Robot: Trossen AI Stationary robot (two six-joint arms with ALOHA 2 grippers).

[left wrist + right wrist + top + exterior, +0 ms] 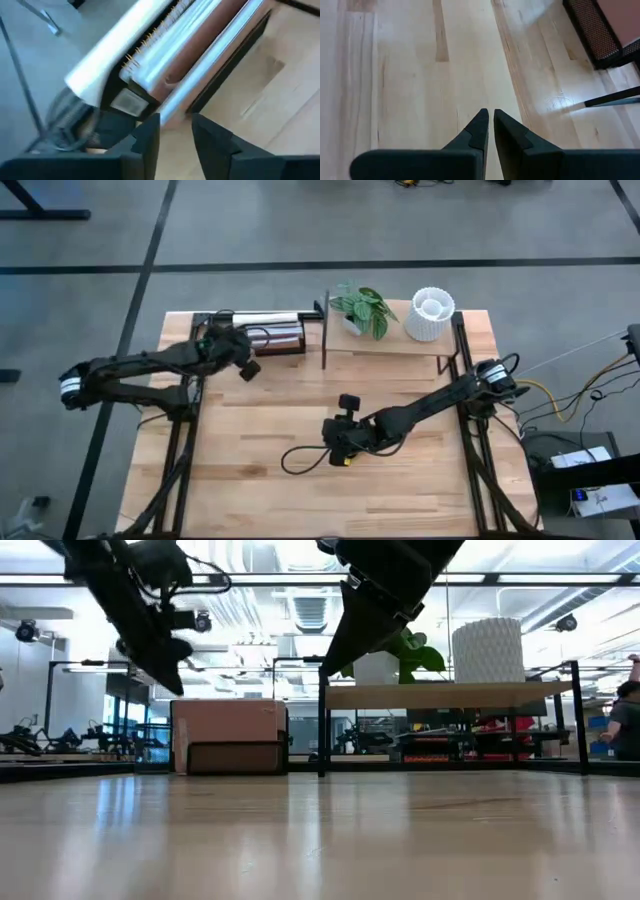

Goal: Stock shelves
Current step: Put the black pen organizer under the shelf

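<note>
High view: shelves (390, 346) holding plant (362, 308).

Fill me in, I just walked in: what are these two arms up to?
The left gripper hovers open by the books in a dark rack at the table's back left. The right gripper hangs shut and empty over the bare table middle. The shelves already carry a plant and a white pot.

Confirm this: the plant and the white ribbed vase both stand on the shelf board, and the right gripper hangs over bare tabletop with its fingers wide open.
Not quite. The plant and the white ribbed vase do stand on the shelf board, and the right gripper does hang over bare tabletop, but its fingers are shut, tips nearly touching. The right wrist view shows this.
</note>
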